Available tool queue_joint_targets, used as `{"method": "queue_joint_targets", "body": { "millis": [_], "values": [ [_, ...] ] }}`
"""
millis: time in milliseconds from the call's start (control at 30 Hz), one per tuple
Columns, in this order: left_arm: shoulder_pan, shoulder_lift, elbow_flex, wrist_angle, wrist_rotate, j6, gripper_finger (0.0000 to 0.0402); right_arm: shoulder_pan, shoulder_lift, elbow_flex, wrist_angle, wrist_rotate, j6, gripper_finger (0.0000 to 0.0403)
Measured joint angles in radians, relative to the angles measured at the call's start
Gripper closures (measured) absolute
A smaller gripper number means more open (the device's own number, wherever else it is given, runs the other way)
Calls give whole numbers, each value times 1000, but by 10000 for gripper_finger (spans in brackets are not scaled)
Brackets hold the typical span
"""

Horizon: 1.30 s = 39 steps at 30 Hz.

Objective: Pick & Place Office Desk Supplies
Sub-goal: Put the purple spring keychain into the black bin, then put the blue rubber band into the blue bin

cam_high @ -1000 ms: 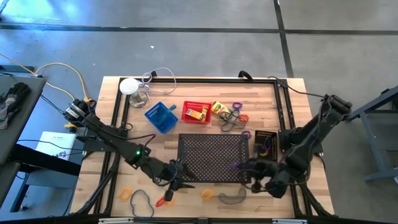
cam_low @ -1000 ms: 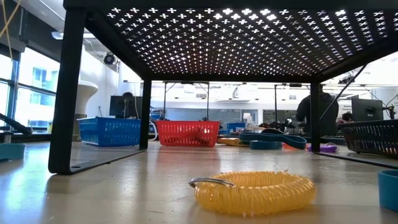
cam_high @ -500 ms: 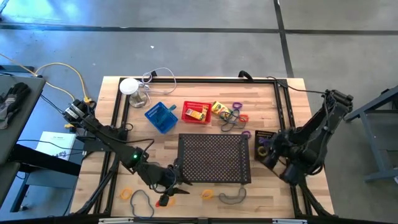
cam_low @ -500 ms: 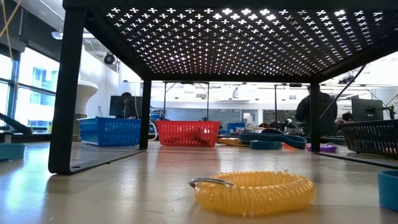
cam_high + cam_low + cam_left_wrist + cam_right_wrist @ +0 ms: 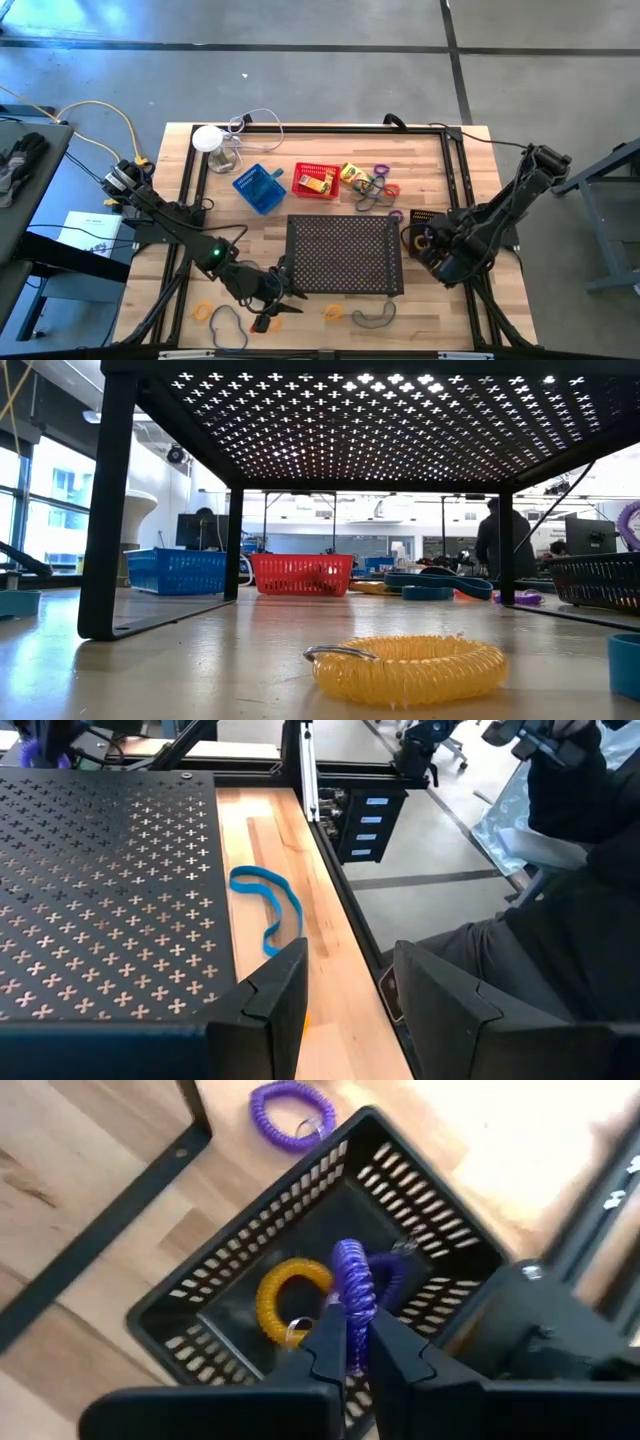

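1. Left gripper (image 5: 285,298): jaws spread, empty, high over the wooden table (image 5: 460,150) at 7 o'clock.
2. Right gripper (image 5: 349,1348): jaws pinching a purple coiled rubber loop (image 5: 352,1285) above the black mesh basket (image 5: 250,1280) at 3 o'clock.
3. Handling judgement: the loop is light, soft and springy; grip across one strand.

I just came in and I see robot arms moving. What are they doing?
They are tidying desk supplies. The right gripper is pinching a purple coil loop above the black mesh basket, which already holds a yellow loop. The left gripper is open near the black perforated tray, holding nothing.
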Motion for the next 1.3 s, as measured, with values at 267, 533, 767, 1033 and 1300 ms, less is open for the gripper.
{"method": "queue_joint_targets", "body": {
  "millis": [267, 533, 767, 1033, 1300],
  "values": [
    [8, 0, 0, -22, 0, 7, 256, 0, 1, -1, 23, 5, -2, 299],
    [10, 0, 0, -40, -1, 5, 256, -12, -4, 7, -52, 140, -71, 209],
    [12, 0, 0, -41, -1, 3, 256, -156, -56, 113, -235, 390, 9, 217],
    [12, -1, 0, -38, -1, -19, 256, -550, -211, 180, 64, 326, -653, 224],
    [6, -1, 0, -44, -1, -64, 256, -1056, -212, 183, 425, -96, -1265, 225]
  ]
}}
